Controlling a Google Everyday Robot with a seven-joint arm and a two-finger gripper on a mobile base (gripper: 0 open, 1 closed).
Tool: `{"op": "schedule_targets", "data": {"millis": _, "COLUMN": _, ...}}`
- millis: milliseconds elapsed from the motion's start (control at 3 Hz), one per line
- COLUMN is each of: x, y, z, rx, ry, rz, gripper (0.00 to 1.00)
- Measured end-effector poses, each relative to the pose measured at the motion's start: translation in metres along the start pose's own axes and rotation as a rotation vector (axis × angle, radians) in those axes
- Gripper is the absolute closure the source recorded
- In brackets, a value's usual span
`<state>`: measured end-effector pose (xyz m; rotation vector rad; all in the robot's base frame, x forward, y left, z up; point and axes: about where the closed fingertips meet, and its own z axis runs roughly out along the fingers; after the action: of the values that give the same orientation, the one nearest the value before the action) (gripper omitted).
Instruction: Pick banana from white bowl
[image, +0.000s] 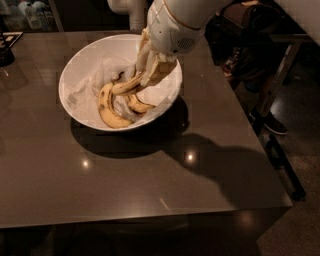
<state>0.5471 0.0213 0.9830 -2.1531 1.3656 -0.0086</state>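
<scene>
The white bowl (67, 80) stands on the far part of the dark table, lined with crumpled whitish paper (85, 92). My gripper (150, 75) reaches down over the bowl's right side. It is shut on the banana (126, 88) peel, a long, slender yellow strip with brown marks, held by its right end and raised a little above the paper. Two shorter curved peels lie in the bowl, one at the front left (107, 112) and one under the held peel (139, 105). The white arm hides the bowl's far right rim.
The dark glossy table (125, 175) ends close on the right and front. A dark bag or chair (245, 35) and metal legs (280, 75) stand beyond the right edge. A black object (6, 52) sits at the table's far left.
</scene>
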Motion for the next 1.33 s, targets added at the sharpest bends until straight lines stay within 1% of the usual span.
{"op": "schedule_targets", "data": {"millis": 333, "x": -0.003, "y": 0.007, "z": -0.017, "rx": 0.057, "ry": -0.037, "rz": -0.004, "gripper": 1.0}}
{"op": "schedule_targets", "data": {"millis": 667, "x": -0.009, "y": 0.021, "z": -0.035, "rx": 0.118, "ry": -0.077, "rz": -0.01, "gripper": 1.0}}
{"op": "schedule_targets", "data": {"millis": 1000, "x": -0.011, "y": 0.041, "z": -0.052, "rx": 0.18, "ry": -0.108, "rz": 0.0, "gripper": 1.0}}
{"op": "schedule_targets", "data": {"millis": 1333, "x": -0.013, "y": 0.061, "z": -0.065, "rx": 0.225, "ry": -0.124, "rz": 0.014, "gripper": 1.0}}
